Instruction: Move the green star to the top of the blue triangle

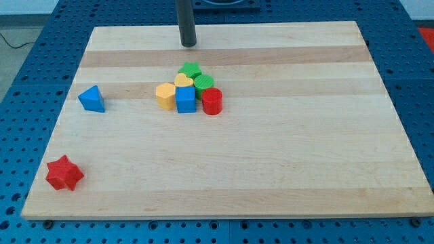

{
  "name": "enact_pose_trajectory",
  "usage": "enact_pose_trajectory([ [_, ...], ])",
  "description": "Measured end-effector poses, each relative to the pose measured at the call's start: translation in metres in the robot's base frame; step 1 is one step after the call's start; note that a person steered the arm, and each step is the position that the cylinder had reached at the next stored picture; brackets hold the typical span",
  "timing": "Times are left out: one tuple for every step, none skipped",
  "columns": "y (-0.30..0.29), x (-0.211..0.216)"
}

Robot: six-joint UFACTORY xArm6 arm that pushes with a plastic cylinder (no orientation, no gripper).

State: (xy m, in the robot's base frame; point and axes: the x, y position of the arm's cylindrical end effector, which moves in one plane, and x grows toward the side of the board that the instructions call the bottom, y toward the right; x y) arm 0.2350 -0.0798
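The green star (190, 69) sits at the top of a tight cluster of blocks near the board's middle. The blue triangle (91, 99) lies alone toward the view's left. My tip (188, 45) rests on the board near the view's top edge, just above the green star with a small gap between them. The cluster also holds a yellow heart (183, 82), a green round block (203, 83), a yellow hexagon-like block (165, 95), a blue cube (185, 99) and a red cylinder (212, 101).
A red star (64, 173) lies at the view's bottom left. The wooden board (285, 156) rests on a blue perforated table.
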Motion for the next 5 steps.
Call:
enact_pose_trajectory([
  [0.025, -0.035],
  [0.104, -0.015],
  [0.150, 0.031],
  [0.131, 0.064],
  [0.076, 0.078],
])
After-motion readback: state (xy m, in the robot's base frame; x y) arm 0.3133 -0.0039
